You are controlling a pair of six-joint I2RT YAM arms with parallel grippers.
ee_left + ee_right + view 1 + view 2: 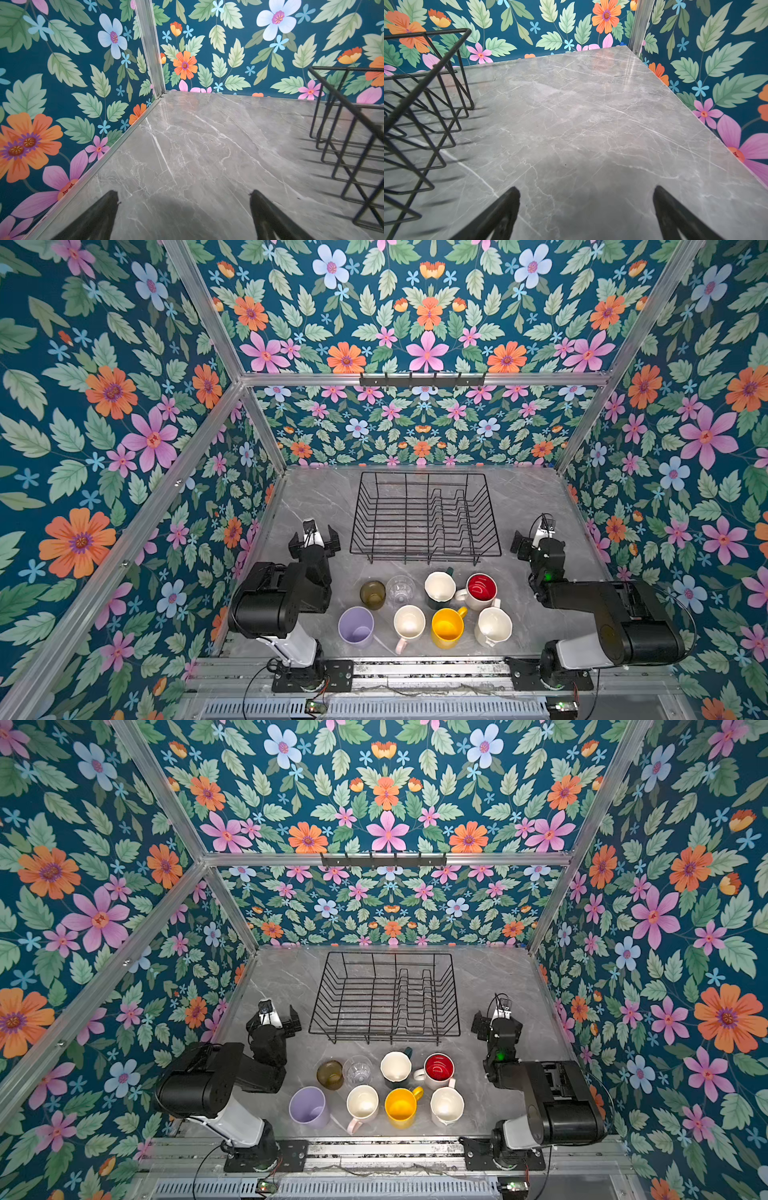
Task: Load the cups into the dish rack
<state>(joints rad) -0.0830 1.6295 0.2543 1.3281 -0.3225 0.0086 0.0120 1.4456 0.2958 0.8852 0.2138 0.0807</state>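
Shows eight cups upright in two rows on the marble table, all outside and just in front of the dish rack, with left gripper and right gripper both spread wide, grasping nothing, either side of the rack.

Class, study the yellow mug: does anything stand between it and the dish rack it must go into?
Yes. The green mug stands directly between the yellow mug and the rack, and the red-lined mug sits just right of that line. Lifted above them, the way looks clear.
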